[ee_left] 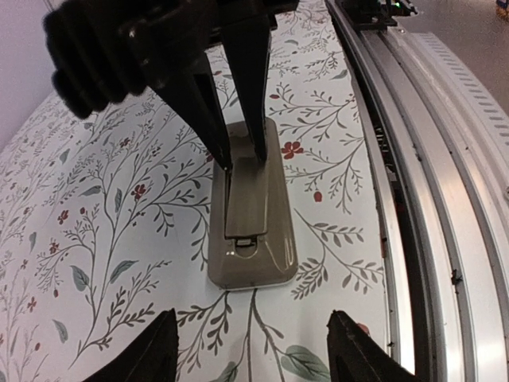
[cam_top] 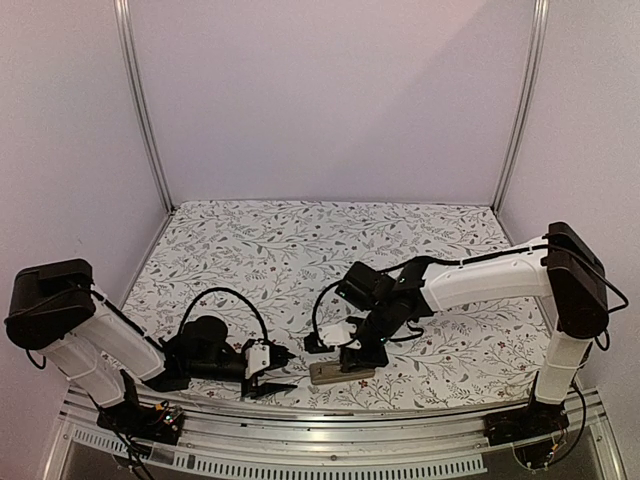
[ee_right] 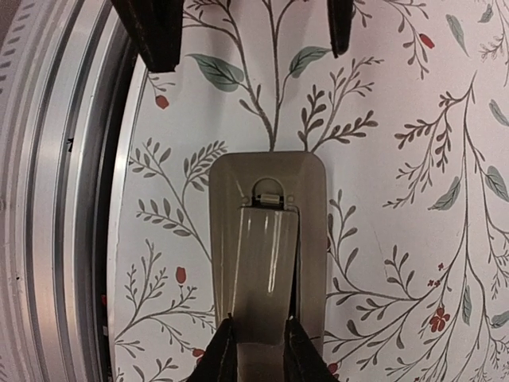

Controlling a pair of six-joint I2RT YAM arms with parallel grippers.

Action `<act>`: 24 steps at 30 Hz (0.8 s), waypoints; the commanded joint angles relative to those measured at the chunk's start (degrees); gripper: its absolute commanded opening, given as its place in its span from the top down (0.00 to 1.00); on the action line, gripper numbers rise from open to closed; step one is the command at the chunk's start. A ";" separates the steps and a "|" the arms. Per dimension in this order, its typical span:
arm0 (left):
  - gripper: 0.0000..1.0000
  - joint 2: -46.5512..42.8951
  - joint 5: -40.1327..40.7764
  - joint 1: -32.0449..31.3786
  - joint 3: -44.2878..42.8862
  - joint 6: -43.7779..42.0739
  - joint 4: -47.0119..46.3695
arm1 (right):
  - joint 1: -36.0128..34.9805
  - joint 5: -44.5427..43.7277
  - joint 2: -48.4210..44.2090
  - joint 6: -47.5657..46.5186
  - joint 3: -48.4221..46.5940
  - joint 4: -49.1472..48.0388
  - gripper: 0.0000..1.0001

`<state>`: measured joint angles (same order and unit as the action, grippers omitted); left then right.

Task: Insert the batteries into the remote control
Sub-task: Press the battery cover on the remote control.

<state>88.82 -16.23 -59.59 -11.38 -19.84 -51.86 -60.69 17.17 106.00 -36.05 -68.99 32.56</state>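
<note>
Remote control (cam_top: 335,373) lies flat with its greyish-tan back up on the floral table cover (cam_top: 300,240), close to the near edge and about midway between the two arm bases, its long axis running left to right. At the far left, the left arm reaches low across the near side of the table, and the left gripper (cam_top: 282,370) sits just left of the remote and apart from it, jaws spread wide with nothing between them; in its own wrist view the two dark fingertips (ee_left: 151,350) frame the remote's left end. On the remote's back, the battery cover (ee_left: 246,207) sits over the recess, its small latch (ee_right: 270,195) at the end facing the left gripper; the cover looks slightly askew along one long edge. To the right, the right gripper (cam_top: 352,362) comes down on the remote's right end with its jaws narrow, the two fingertips (ee_right: 227,350) set against the cover's long edges at that end. Whether they actually clamp the cover or only touch it, I cannot tell. Beyond it the right arm stretches back to its base at the near right corner, beside the metal rail (cam_top: 300,425) along the table's near edge.
</note>
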 commanded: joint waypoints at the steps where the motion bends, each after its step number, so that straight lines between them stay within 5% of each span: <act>1: 0.36 -0.13 -0.66 0.10 -0.05 0.14 -0.68 | 0.13 1.23 -2.98 1.00 -0.67 0.90 0.81; 7: 0.36 -0.05 -0.90 0.16 -0.09 -0.11 -0.71 | 0.13 1.69 -3.48 1.72 -0.33 0.61 0.74; 10: 0.36 -0.14 -0.84 0.11 -0.07 -0.29 -0.62 | 0.13 3.13 -2.80 2.48 -0.54 0.28 0.46; 13: 0.36 -0.13 -1.10 0.12 -0.13 -0.38 -0.62 | 0.13 4.29 -1.43 3.60 -0.53 0.22 0.36; 24: 0.36 -0.05 -1.16 0.11 -0.14 -0.23 -0.29 | 0.13 1.64 2.90 5.36 -1.19 -1.25 0.44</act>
<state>88.82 -16.80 -59.59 -11.38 -19.88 -51.83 -60.69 19.16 107.98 -31.79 -69.08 31.70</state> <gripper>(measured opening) 0.637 0.587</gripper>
